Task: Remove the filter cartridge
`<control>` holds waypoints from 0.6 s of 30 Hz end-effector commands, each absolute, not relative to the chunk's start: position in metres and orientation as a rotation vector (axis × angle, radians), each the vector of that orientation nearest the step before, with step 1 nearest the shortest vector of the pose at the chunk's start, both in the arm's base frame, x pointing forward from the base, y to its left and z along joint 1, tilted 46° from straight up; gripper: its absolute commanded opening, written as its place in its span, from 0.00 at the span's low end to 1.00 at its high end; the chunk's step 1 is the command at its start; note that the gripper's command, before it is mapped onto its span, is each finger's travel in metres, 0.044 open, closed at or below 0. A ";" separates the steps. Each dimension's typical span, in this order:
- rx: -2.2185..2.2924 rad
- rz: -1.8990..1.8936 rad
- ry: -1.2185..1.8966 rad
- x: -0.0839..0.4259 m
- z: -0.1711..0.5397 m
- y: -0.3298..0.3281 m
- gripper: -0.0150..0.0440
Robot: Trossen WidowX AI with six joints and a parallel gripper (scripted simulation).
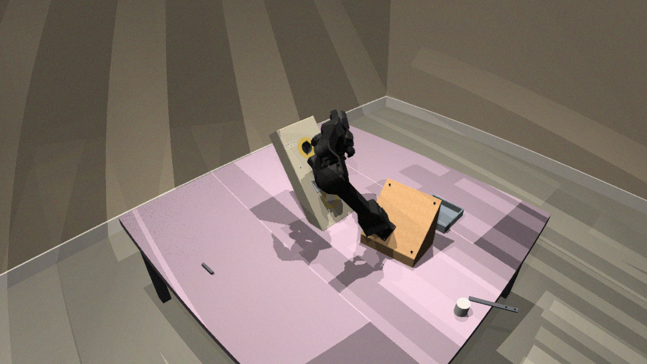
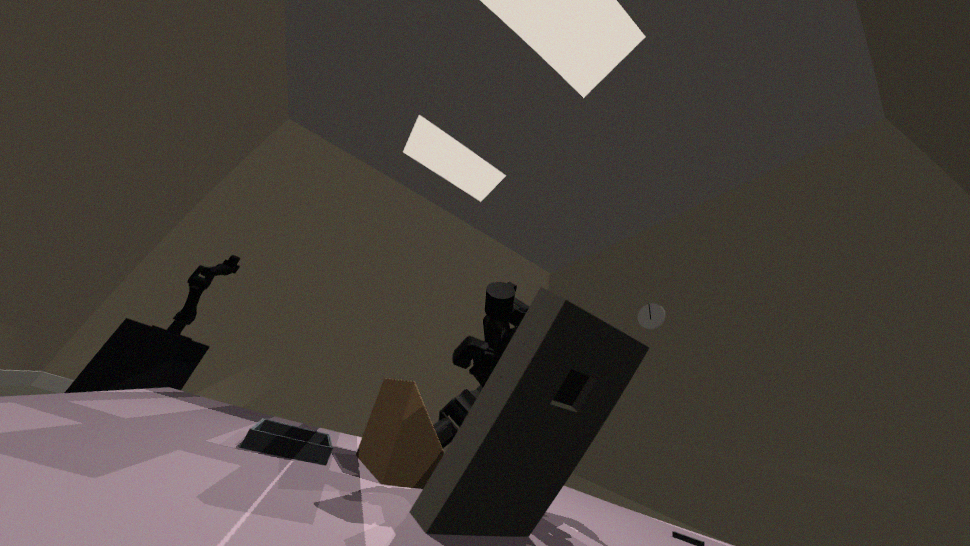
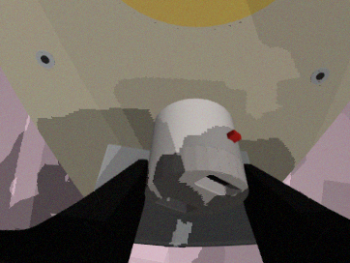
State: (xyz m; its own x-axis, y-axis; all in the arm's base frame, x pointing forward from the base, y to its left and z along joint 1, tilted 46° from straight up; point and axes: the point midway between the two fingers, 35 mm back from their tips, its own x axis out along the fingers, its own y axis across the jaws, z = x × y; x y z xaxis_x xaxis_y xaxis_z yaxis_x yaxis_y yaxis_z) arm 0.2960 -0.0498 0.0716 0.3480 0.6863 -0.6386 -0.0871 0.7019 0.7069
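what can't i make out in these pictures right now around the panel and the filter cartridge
- Gripper fingertips: in the wrist view the cartridge covers their inner edges, so firm contact can't be confirmed.
- Slots: in the wrist view one is seen at a slant; shadow and angle obscure the other.
- Yellow ring: the wrist view's top edge cuts it off.
- Panel label: too small to read from the top.
- Tray floor: the wooden wedge partly hides it from the top.

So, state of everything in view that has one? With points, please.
Black parallel-jaw gripper (image 3: 194, 170): around the slotted cylinder, grip unconfirmed
Pale slotted cylinder with red mark (image 3: 193, 126): between fingers
Beige slab panel (image 1: 291, 156) (image 2: 536, 420) (image 3: 193, 53): tilted
Grey-blue rectangular tray (image 1: 457, 218) (image 2: 285, 453): upright, partly hidden
Small white cylinder (image 1: 462, 307): upright
Long dark bar (image 1: 493, 304): overhanging table edge
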 end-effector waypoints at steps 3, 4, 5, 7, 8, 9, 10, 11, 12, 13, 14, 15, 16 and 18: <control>0.631 0.546 1.114 0.296 0.071 -0.050 0.52; 0.631 0.546 1.114 0.296 0.071 -0.050 0.48; 0.631 0.546 1.114 0.296 0.071 -0.050 0.44; 0.631 0.546 1.114 0.298 0.073 -0.051 0.35; 0.632 0.546 1.113 0.300 0.074 -0.053 0.30; 0.632 0.546 1.113 0.302 0.076 -0.054 0.26; 0.633 0.547 1.113 0.305 0.078 -0.056 0.25; 0.633 0.547 1.113 0.307 0.080 -0.057 0.25; 0.634 0.547 1.112 0.310 0.082 -0.059 0.25; 0.634 0.547 1.112 0.312 0.084 -0.060 0.25; 0.635 0.547 1.112 0.313 0.085 -0.061 0.25; 0.634 0.547 1.112 0.313 0.085 -0.062 0.25; 0.634 0.546 1.113 0.313 0.087 -0.064 0.25; 0.633 0.544 1.114 0.311 0.092 -0.071 0.25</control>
